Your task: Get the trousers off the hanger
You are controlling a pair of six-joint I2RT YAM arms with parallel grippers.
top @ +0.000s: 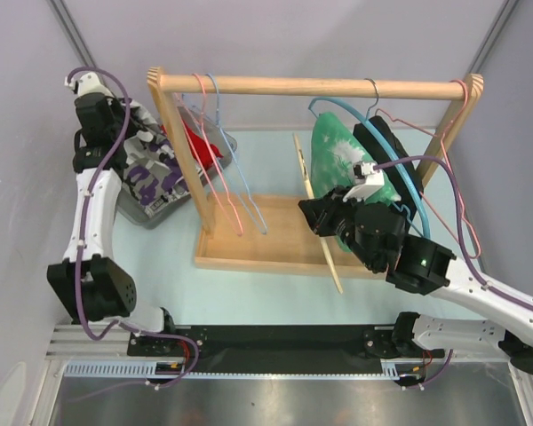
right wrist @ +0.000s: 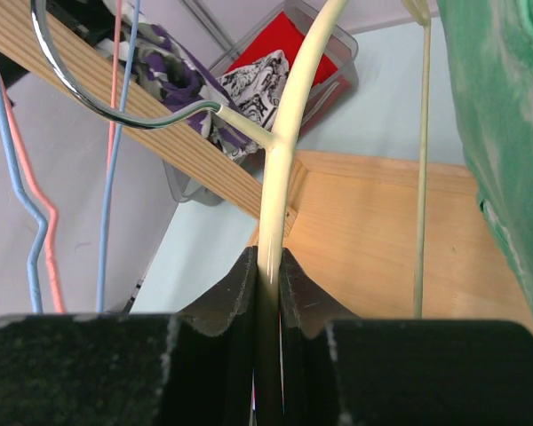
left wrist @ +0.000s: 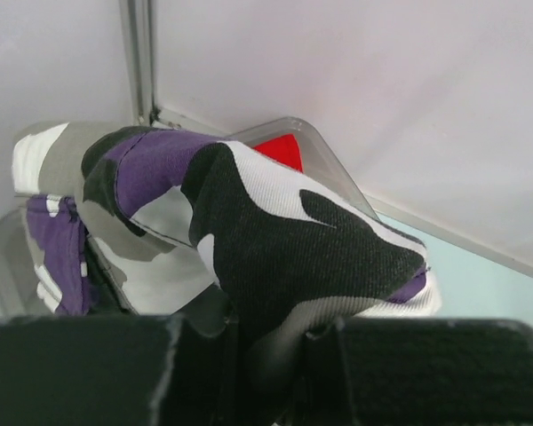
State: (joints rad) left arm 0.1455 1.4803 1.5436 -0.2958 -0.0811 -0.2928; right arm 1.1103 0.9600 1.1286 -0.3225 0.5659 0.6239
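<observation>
The left gripper (left wrist: 266,351) pinches the purple trousers (left wrist: 284,231) above the bin (top: 147,216), upper left of the top view — drop them low. The right gripper (right wrist: 267,271) pinches the cream hanger (right wrist: 293,115) — hold it steady.

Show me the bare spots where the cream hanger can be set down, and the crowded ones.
Bare: the table strip between the rack base and the arms' rail, and the base's middle between the blue wire hanger and cream hanger. Crowded: the clothes-filled bin on the left, and the rack's right end around the green garment.
</observation>
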